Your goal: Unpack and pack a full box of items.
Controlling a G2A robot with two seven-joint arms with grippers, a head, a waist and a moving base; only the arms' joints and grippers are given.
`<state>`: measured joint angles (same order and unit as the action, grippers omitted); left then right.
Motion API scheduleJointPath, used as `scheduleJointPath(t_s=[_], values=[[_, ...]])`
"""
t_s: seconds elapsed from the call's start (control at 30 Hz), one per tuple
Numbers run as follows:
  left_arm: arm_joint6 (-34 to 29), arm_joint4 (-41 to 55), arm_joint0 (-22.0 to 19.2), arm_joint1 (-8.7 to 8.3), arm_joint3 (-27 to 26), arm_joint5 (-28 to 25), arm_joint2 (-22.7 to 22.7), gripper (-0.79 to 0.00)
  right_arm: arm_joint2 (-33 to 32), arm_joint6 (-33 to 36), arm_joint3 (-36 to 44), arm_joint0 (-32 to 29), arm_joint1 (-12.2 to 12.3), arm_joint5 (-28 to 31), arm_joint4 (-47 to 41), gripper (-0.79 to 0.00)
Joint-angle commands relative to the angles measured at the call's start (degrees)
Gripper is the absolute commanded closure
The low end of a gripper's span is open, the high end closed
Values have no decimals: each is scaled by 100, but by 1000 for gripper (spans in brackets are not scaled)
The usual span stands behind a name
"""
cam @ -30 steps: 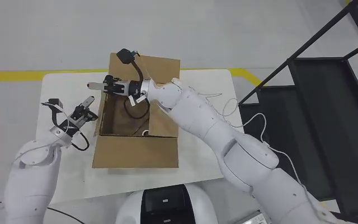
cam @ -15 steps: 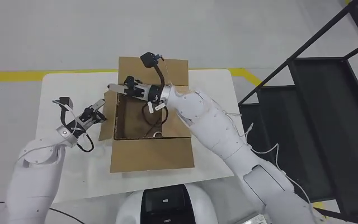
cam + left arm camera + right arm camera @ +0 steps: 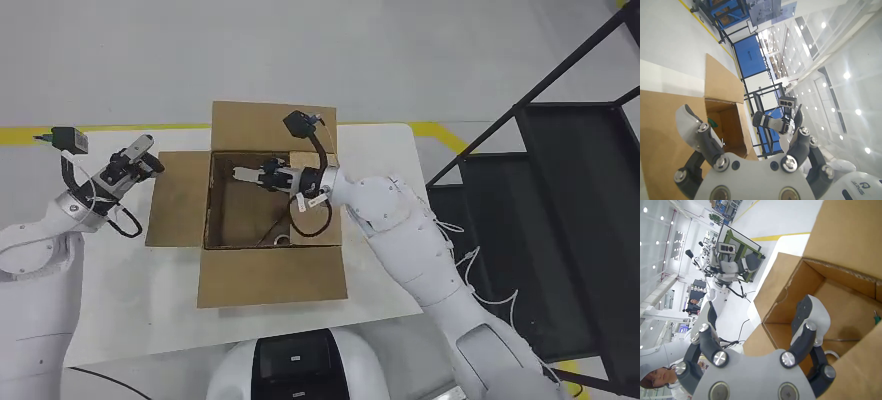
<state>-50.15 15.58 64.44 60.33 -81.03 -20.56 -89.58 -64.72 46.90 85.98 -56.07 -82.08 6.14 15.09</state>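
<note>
Cardboard box (image 3: 270, 275), brown corrugated and rectangular, sits mid-worktop (image 3: 110, 300) with three flaps open and the right one folded in. Left flap (image 3: 175, 200) now lies flat at 9 o'clock; half a second ago it stood raised. Left gripper (image 3: 143, 160) has withdrawn to 10 o'clock, beyond that flap, jaws wide apart and empty. Right gripper (image 3: 245, 174) has shifted along the 12 o'clock rim toward centre, jaws spread, holding nothing. Inside lie a pale ring (image 3: 283, 238), possibly tape, and a green-handled tool (image 3: 877, 319).

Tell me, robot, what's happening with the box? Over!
Left gripper open, empty, outside the box. Right gripper open, empty, above it. Three flaps open, right one folded in. Nothing blocking.
</note>
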Motion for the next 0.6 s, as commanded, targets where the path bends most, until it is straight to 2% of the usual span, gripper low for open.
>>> scheduleJointPath(t_s=[0.0,0.13,0.27,0.43,0.57], values=[[-201,48,-154,11,-25,-9,169,-785,-318,216,335,-263,89,-159,50,-785],[-403,138,-415,66,15,13,625,-785,-1158,635,1212,-993,282,-315,-78,-785],[-469,230,-641,171,111,101,1266,-785,-1897,966,1968,-1681,428,-402,-247,-785],[-607,270,-874,335,275,127,2143,-785,-2407,1142,2477,-2258,532,-425,-483,-785],[-435,100,-1073,470,527,37,2706,-785,-2592,1124,2682,-2557,584,-407,-618,-785]])
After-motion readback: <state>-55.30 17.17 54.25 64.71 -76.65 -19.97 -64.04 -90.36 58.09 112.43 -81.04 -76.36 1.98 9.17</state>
